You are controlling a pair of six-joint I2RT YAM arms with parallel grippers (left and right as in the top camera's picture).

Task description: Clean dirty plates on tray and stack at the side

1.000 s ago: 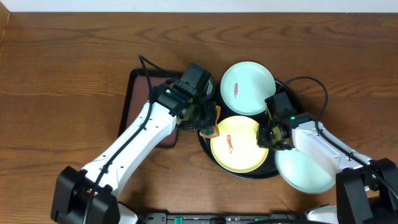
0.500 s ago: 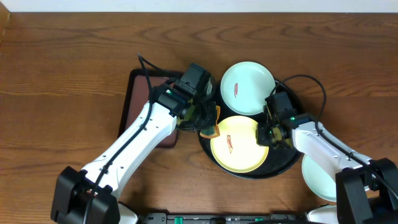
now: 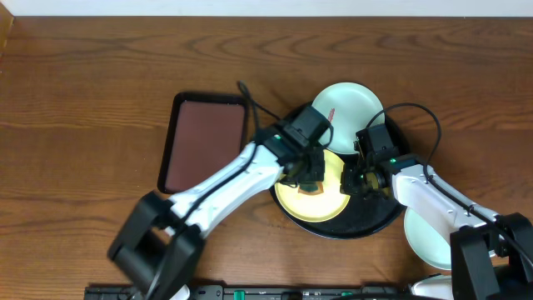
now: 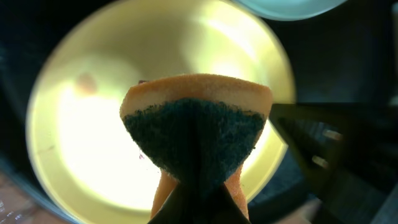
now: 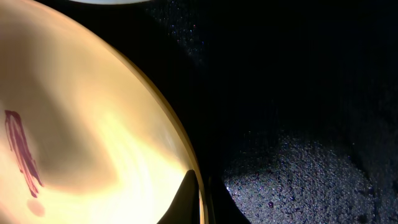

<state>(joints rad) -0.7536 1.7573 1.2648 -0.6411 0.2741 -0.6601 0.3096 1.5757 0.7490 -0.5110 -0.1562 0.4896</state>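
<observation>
The pale yellow plate (image 3: 333,204) lies at the front of the black tray (image 3: 371,223). My left gripper (image 3: 311,182) is over it, shut on an orange sponge (image 4: 196,124) with a dark green scouring face turned up. My right gripper (image 3: 355,181) is shut on the yellow plate's right rim (image 5: 199,199). A reddish-brown smear (image 5: 22,152) shows on that plate (image 5: 93,124). A mint-green plate (image 3: 354,104) with a red smear sits at the tray's back. A second mint-green plate (image 3: 426,237) lies on the table right of the tray.
A rectangular reddish-brown tray (image 3: 204,142) with a black rim lies left of the black tray. The left arm stretches from the front left across the table to the tray. A black cable loops over the right arm.
My left gripper has swung right with the sponge, from the tray's left edge to over the yellow plate. The back green plate has shifted slightly right. The right gripper stays at the rim.
</observation>
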